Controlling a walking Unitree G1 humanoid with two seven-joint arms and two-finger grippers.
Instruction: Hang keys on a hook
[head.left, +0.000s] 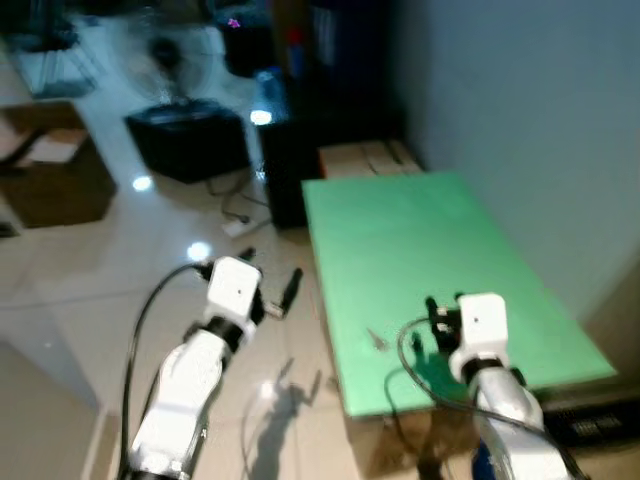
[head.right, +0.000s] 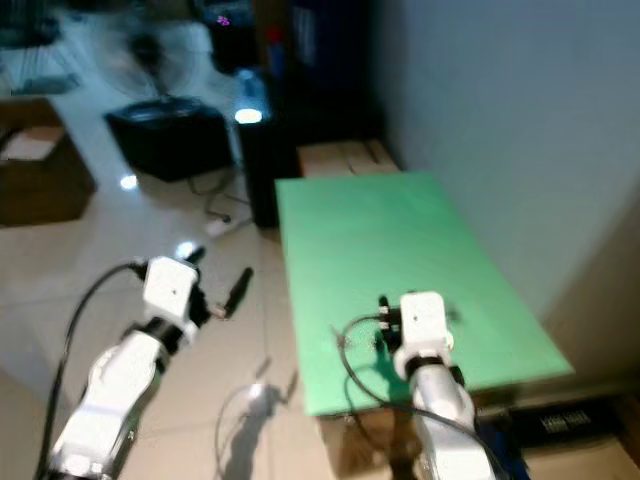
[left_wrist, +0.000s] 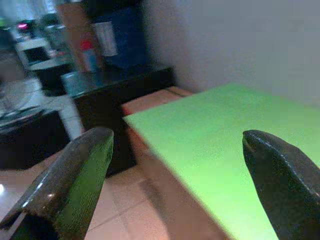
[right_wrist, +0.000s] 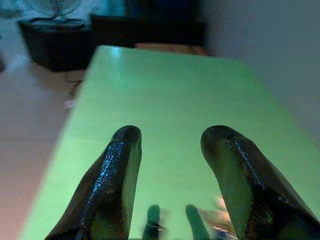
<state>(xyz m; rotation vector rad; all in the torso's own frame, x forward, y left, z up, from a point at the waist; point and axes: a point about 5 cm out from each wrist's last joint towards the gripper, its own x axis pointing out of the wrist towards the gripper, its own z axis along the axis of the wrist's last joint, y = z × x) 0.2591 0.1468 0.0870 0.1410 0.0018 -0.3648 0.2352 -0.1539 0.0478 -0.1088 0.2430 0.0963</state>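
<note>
Grippers sit nearest the camera, one on each side of the near end of a green table (head.left: 420, 240). The right gripper (head.left: 443, 318) hovers well above the table's near right part, its two black fingers (right_wrist: 112, 185) spread a moderate way apart with nothing between them; their dark reflection shows on the glossy green top just ahead. A blurred orange-and-pale patch (right_wrist: 220, 215) lies on the table close under the right finger, likely the keys, but too smeared to be sure. The left gripper (head.left: 285, 292) hangs over the tiled floor (head.left: 100, 280) beside the table's left edge, fingers (left_wrist: 75, 175) wide apart and empty, pointing toward the table's far end. A small thin object (head.left: 377, 341) lies on the green top near its left front edge, between the two grippers and apart from both; it is too small and blurred to identify.

Further off, a brown cardboard box (head.left: 370, 158) butts against the table's far end, with a black cabinet (head.left: 290, 170) beside it. A low black box (head.left: 188, 140) stands on the floor beyond, a fan (head.left: 165, 55) on top of it. A plain wall (head.left: 520, 120) runs along the table's right side.
</note>
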